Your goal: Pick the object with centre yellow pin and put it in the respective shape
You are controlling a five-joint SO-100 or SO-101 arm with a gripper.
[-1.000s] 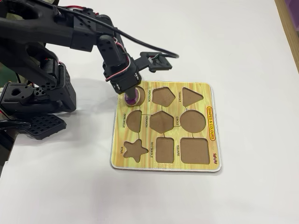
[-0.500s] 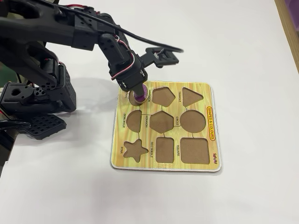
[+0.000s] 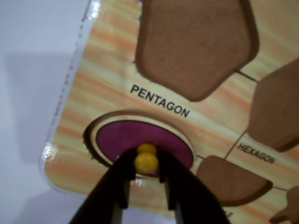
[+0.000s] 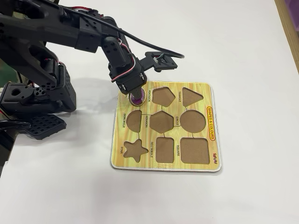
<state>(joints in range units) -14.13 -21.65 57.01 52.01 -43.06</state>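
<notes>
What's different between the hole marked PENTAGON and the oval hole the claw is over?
The pentagon hole is empty, showing bare brown backing; the oval hole holds a magenta piece with a yellow pin, which the claw grips. The pentagon hole has straight sides and corners; the oval hole is rounded. Both are cut-outs in the same puzzle board.

Shape-puzzle board (image 4: 210, 140): streaked yellow-orange woodgrain print, white edge, black shape labels, a red-lettered title strip along one side. Empty cut-outs such as the pentagon recess (image 3: 196, 42): plain brown. Oval piece (image 3: 135, 137) at the board's corner: magenta-purple with a yellow pin (image 3: 146, 161). Gripper (image 3: 147, 186): black. Table (image 4: 243, 42) around the board: white.
</notes>
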